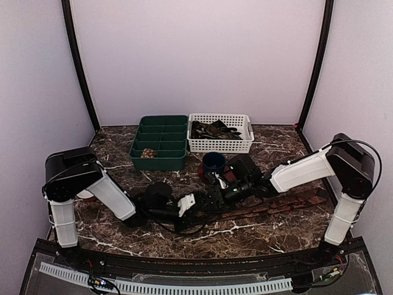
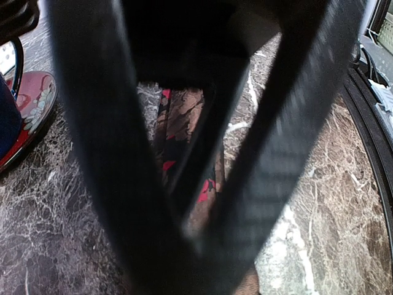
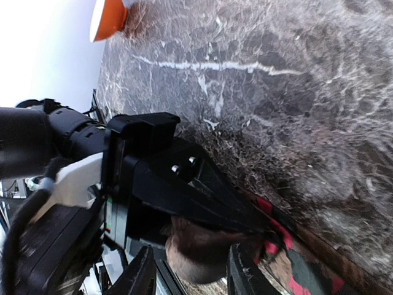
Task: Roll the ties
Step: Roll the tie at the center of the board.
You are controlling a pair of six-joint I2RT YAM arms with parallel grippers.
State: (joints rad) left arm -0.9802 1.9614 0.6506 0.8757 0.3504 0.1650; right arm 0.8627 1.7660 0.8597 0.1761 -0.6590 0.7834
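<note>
Seeing tie (image 1: pixel 276 206) flat along surface (image 1: pixel 153 236), running right toward right arm's base, left end partly rolled near mug (image 1: pixel 213 163). Reading left tool (image 3: pixel 261 222) as part open around tie at that end. Reading right tool (image 3: pixel 191 276) as open, fingers (image 3: pixel 142 279) apart either side of the brown roll, just beside left tool.

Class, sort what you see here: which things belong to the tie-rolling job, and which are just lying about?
Job: laid-out tie, rolled tie, green tray, spare ties, white basket.
Lying about: blue mug, red saucer, orange bowl.
</note>
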